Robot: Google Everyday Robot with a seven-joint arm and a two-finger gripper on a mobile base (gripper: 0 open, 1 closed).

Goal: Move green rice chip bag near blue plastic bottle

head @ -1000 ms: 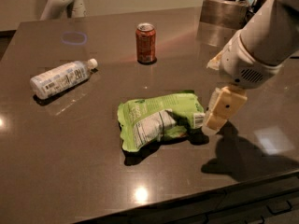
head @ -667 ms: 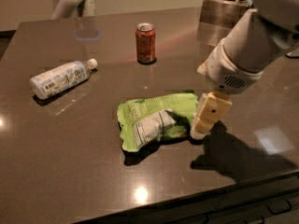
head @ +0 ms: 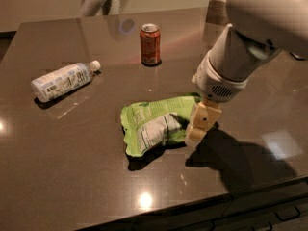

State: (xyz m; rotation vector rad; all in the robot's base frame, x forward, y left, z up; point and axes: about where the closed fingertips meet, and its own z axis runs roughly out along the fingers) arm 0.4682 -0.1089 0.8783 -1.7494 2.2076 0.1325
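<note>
Camera view: green rice chip bag (head: 153, 124) lies just beside gripper (head: 197, 130).

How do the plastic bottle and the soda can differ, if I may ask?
The blue plastic bottle lies on its side; the red-orange soda can stands upright. The bottle is clear with a white cap; the can is opaque. Both sit apart from the green rice chip bag, at whose right edge the gripper hangs.
</note>
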